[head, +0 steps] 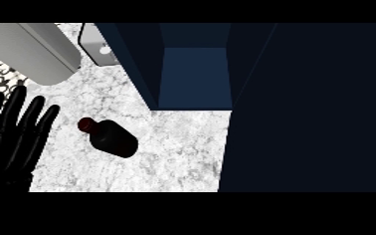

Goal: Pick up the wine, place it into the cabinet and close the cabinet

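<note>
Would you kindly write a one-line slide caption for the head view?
Dark wine bottle on the marble counter before the open navy cabinet; left hand open at the left edge.

One wine bottle (110, 137) lies on the marble counter (176, 154), left of centre. One dark blue cabinet (195, 74) stands at the far side, and it shows one open compartment. One cabinet door (301, 109) fills the right side of the view. One black hand (22, 134) shows at the left edge, its fingers straight. One grey cylindrical object (40, 50) crosses the far left corner. One pale grey object (99, 47) sits at the far left, just beside the cabinet; what it is cannot be told.
</note>
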